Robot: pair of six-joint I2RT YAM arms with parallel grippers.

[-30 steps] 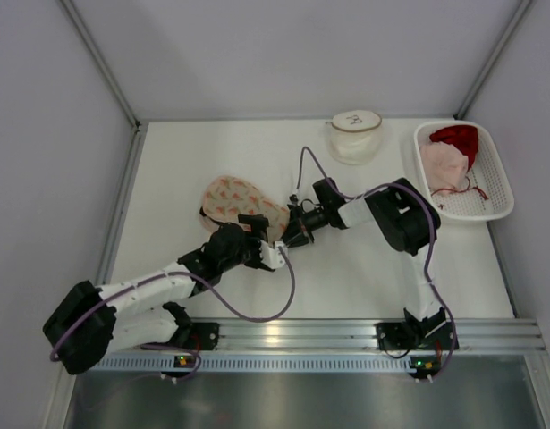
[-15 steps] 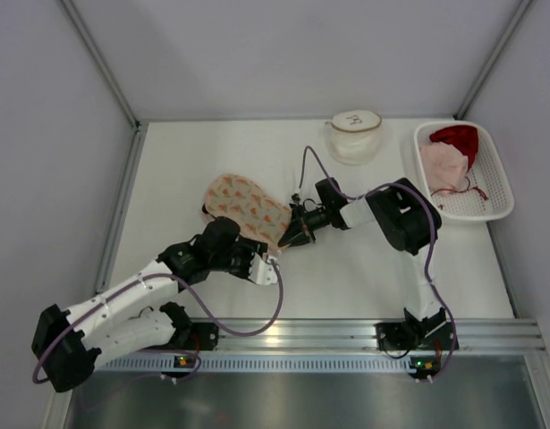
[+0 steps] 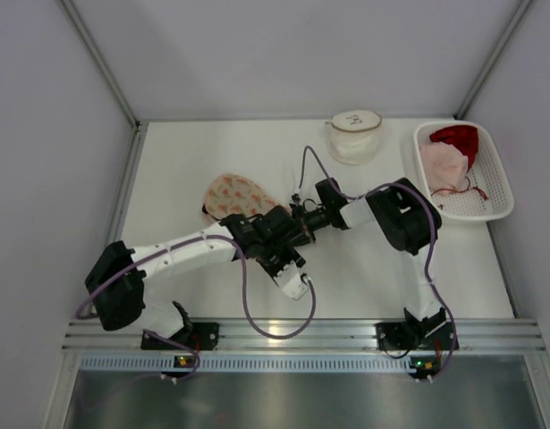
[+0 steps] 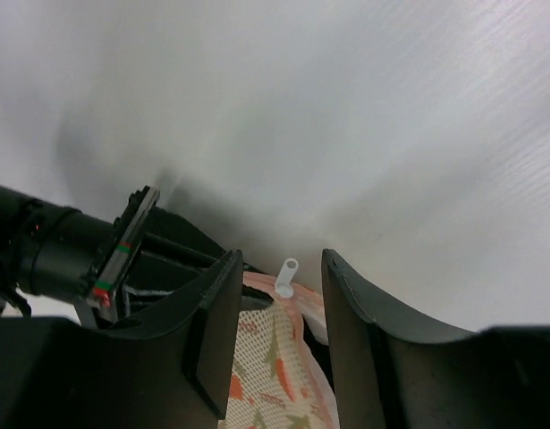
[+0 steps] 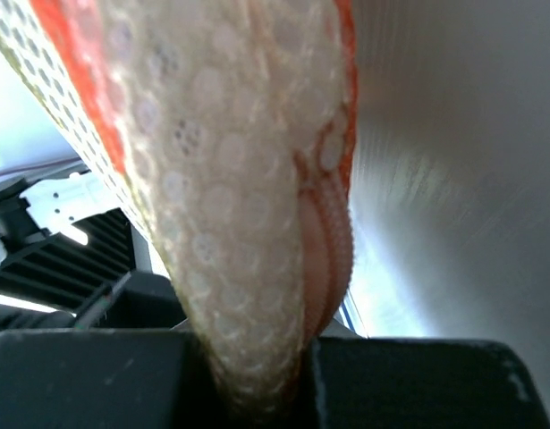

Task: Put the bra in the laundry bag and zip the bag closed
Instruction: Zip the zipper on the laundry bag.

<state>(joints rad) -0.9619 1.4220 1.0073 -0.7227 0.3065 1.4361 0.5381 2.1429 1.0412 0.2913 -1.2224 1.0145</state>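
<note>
1. My left gripper [image 4: 281, 261], near the middle of the table [image 3: 373, 277]: jaws half-wide, straddling the white zipper pull [image 4: 286, 276] and touching it on neither side.
2. My right gripper [image 5: 257, 349], just beyond: clamped on the mesh edge of the laundry bag [image 3: 237, 198].
3. Bra: not made out; I cannot tell whether it is inside.
4. Far edge: white pouch [image 3: 352, 134]. Far right corner: basket [image 3: 500, 174].

Risk: the small pull may slip out as I close, or dragging it may tug the mesh from my right hold.

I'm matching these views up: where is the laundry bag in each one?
Top external: laundry bag left of centre.
Left wrist: bottom centre, between the fingers of the left gripper.
Right wrist: fills the middle.
Shared landmark: right gripper clamped on its edge.
</note>
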